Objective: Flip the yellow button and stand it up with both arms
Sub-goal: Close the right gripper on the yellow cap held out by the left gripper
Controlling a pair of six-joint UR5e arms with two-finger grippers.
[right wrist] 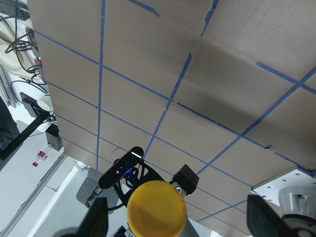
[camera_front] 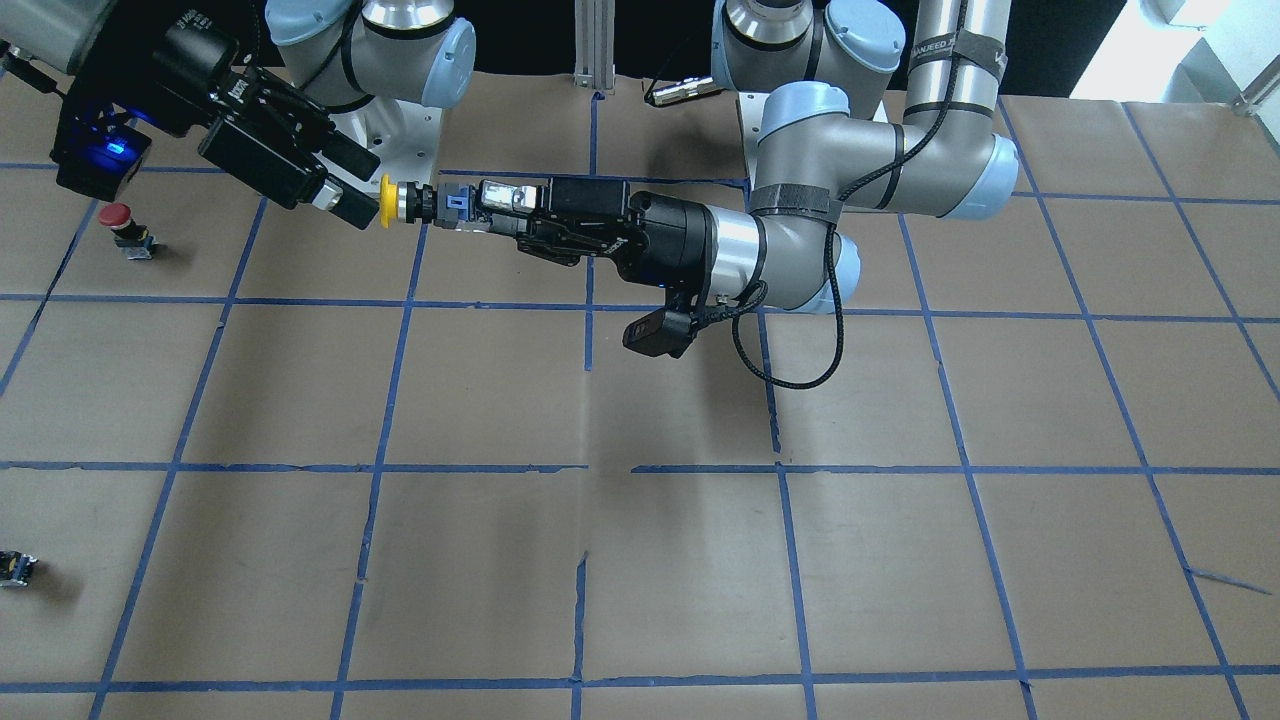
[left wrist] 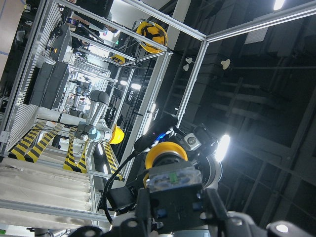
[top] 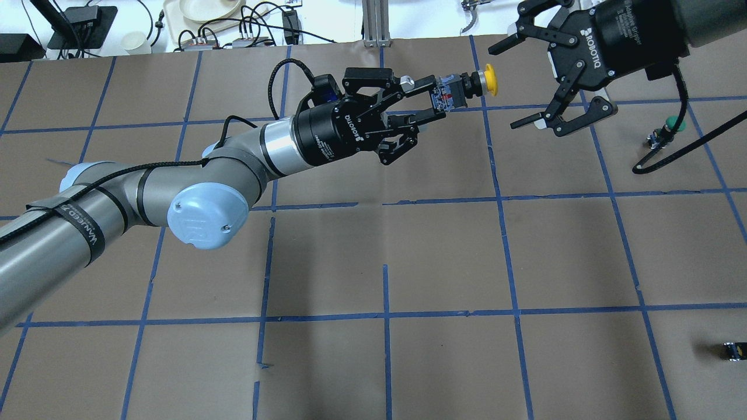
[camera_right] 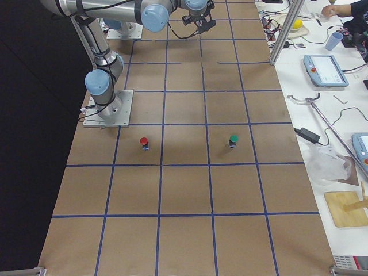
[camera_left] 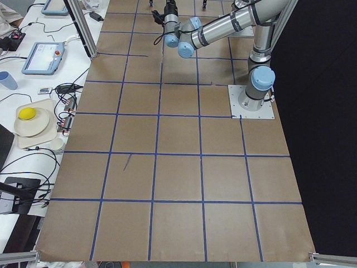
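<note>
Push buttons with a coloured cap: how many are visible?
3. The yellow button is in the left gripper; the red button and the green button stand on the table. Others may be hidden.

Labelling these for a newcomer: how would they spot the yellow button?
Follow the left arm out over the brown table: the yellow button lies sideways in its jaws. The red button and green button stand on the table; only this one is yellow-capped and held in the air.

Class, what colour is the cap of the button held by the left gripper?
Yellow. The yellow button shows its cap best in the right wrist-mounted view.
</note>
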